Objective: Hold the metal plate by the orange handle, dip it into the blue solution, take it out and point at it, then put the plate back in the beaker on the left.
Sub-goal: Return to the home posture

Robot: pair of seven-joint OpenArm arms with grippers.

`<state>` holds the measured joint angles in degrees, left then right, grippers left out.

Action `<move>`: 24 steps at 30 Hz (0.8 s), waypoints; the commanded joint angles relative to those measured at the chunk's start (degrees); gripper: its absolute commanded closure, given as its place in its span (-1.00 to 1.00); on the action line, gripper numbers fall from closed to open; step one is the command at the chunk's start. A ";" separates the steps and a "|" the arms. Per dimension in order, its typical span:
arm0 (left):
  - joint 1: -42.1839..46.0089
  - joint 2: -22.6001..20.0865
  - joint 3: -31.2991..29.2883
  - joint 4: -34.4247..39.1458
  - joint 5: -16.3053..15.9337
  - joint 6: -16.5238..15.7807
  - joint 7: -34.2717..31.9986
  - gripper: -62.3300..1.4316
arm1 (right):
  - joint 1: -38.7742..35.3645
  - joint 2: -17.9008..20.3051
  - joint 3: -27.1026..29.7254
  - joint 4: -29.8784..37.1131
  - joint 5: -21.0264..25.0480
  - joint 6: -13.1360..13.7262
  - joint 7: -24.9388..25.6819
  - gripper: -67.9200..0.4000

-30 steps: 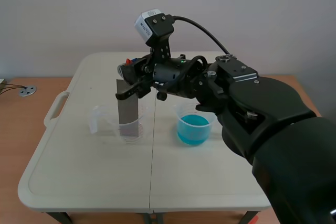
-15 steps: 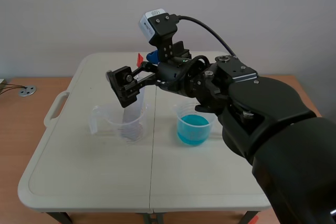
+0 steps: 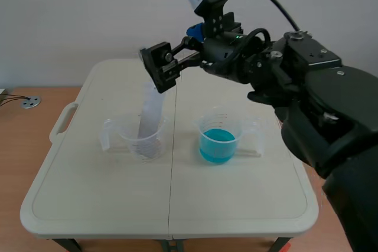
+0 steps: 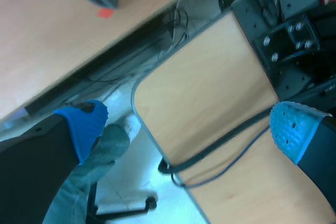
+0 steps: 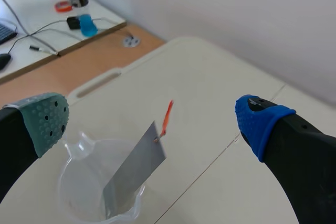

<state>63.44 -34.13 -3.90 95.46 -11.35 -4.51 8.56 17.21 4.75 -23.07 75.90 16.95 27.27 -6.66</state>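
The grey metal plate [image 5: 134, 169] leans tilted inside the clear left beaker [image 5: 79, 187], with its thin orange handle [image 5: 167, 118] sticking up from the top corner. My right gripper [image 5: 152, 116] hangs open well above it, and nothing is between its fingers. In the scene view the right gripper [image 3: 177, 51] is raised over the plate [image 3: 149, 110] and the left beaker [image 3: 133, 140]. The beaker of blue solution [image 3: 218, 143] stands to the right of it. My left gripper [image 4: 191, 127] is open and empty, off the table, facing a wooden surface.
The white folding table [image 3: 88, 199] has a moulded handle [image 3: 62, 121] on its left edge. My right arm [image 3: 307, 92] spans the upper right of the scene view. Ahead of the left gripper lie cables [image 4: 210, 150] and black equipment [image 4: 286, 35].
My right gripper opened and let go of the plate, then rose up and to the right. The plate now leans in the left beaker.
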 commanded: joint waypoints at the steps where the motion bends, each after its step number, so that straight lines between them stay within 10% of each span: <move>1: -0.74 0.11 -3.39 1.05 -0.96 1.33 -1.25 -1.00 | -1.49 1.55 0.81 3.72 0.42 -0.04 -0.52 -0.96; 11: -13.60 -0.68 -15.82 9.44 -0.85 2.25 -1.84 -1.00 | -15.91 9.35 6.67 21.42 2.49 0.81 -2.91 -0.96; 24: -31.39 -2.40 -2.97 19.45 -3.23 -0.37 -6.14 -1.00 | -33.55 19.47 12.28 34.51 5.84 2.73 1.29 -0.96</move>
<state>32.58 -36.67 -7.46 115.02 -14.57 -4.99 2.83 -16.25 23.18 -11.44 109.38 22.15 30.02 -6.59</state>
